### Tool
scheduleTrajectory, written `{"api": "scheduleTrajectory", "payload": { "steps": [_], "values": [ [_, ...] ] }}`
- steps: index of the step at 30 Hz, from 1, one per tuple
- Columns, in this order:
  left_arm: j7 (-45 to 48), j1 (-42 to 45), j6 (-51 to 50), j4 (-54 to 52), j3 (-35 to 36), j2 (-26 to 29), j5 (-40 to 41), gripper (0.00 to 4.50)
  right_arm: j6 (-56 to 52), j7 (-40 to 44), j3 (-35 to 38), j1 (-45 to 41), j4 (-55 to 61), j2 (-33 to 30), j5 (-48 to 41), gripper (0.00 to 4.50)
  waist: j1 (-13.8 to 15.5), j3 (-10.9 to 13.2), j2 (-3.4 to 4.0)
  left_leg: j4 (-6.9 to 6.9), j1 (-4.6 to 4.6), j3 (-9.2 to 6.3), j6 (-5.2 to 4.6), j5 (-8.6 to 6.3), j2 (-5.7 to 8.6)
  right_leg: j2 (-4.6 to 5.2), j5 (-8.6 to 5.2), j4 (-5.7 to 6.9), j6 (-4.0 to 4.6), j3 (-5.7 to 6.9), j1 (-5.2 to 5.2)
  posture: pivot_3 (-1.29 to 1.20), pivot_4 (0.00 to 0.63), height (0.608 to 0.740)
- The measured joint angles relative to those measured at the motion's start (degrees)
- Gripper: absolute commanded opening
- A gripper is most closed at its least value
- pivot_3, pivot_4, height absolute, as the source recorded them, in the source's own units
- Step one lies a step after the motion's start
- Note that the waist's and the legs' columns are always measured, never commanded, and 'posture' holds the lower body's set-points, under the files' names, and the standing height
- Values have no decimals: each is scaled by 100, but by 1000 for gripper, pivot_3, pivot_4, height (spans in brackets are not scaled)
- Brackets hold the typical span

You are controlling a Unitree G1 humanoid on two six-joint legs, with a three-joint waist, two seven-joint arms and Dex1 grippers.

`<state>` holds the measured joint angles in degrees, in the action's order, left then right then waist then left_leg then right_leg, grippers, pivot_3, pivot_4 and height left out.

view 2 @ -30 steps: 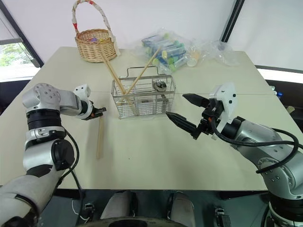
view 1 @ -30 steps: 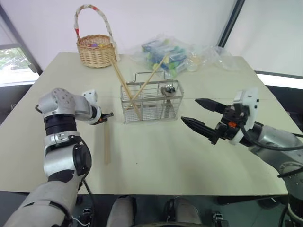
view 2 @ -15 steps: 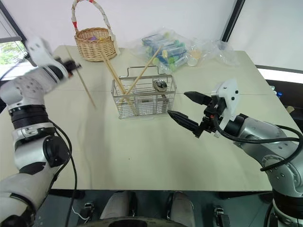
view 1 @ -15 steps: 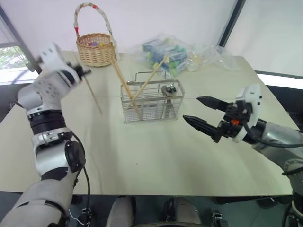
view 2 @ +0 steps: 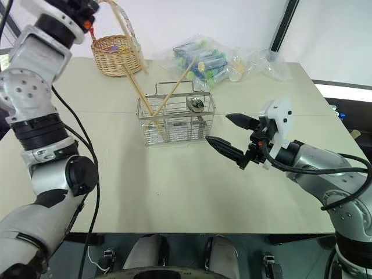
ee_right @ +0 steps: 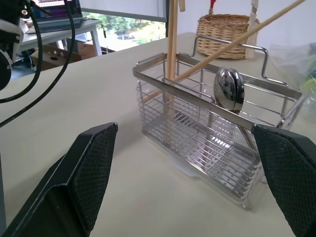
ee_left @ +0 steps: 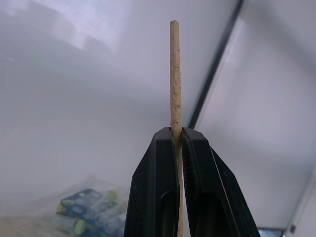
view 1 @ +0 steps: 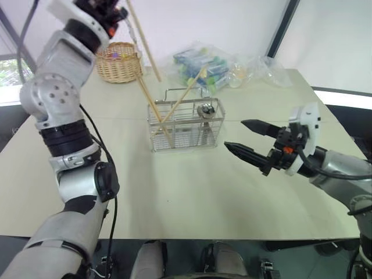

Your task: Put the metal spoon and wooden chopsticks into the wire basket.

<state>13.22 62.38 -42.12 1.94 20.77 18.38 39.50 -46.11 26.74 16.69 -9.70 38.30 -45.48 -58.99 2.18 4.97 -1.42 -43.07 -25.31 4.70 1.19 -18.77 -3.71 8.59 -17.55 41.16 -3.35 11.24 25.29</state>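
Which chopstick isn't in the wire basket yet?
The chopstick pinched in the left pincer, held high near the wicker basket. The other three chopsticks already lean inside the wire basket.

Silver-grey jointed arms, black cables, black claw (view 1: 247, 138) fingers

Pinched between the left gripper's (ee_left: 177, 136) smooth, matt black plastic fingers (ee_left: 155, 187) is a chopstick (ee_left: 174, 74) of pale, rough-grained wood. Ahead of the right gripper's (ee_right: 185, 173) matt, fine-textured black pads (ee_right: 94, 168), the wire basket (ee_right: 197, 133) is shiny silver metal, holding a mirror-glossy metal spoon (ee_right: 229, 89) and three tan wooden chopsticks (ee_right: 171, 44). Behind it stand a woven wicker basket (ee_right: 227, 28) and crinkly clear plastic bags (view 1: 203, 64). The tabletop (view 1: 192, 192) is smooth, matt beige.
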Motion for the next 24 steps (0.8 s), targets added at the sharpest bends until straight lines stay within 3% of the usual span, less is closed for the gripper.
{"api": "scheduleTrajectory", "payload": {
  "steps": [6, 17, 18, 24],
  "values": [
    [442, -924, 253, -113, -1224, -15, -722, 10, -4, -163, 162, 84, 64, -39, -82, 4500, 2, 4, -1, -1, -4, -1, -4, -1, 0, -2, 0, 0, 0, 2, 4, 0, 150, 627],
    [358, -1106, 551, -134, -1315, -467, -899, 10, -4, -387, 185, 148, 102, -54, -219, 4500, 4, 7, -4, 1, -4, -2, -9, -4, 0, -2, 0, -3, 0, 2, 3, 0, 150, 627],
    [359, -1106, 557, -134, -1315, -474, -904, 760, -4, -398, 186, 149, 102, -54, -234, 4500, 4, 7, -5, 1, -3, -3, -11, -5, 0, -2, 0, -4, 1, 2, 2, 0, 150, 627],
    [407, -1118, 647, -145, -1318, -486, -919, 3771, -3, -442, 186, 149, 102, -54, -260, 4500, 5, 7, -4, 1, -4, -2, -15, -7, 0, -2, 0, -5, 0, 2, 2, 0, 150, 627]
  ]
}}
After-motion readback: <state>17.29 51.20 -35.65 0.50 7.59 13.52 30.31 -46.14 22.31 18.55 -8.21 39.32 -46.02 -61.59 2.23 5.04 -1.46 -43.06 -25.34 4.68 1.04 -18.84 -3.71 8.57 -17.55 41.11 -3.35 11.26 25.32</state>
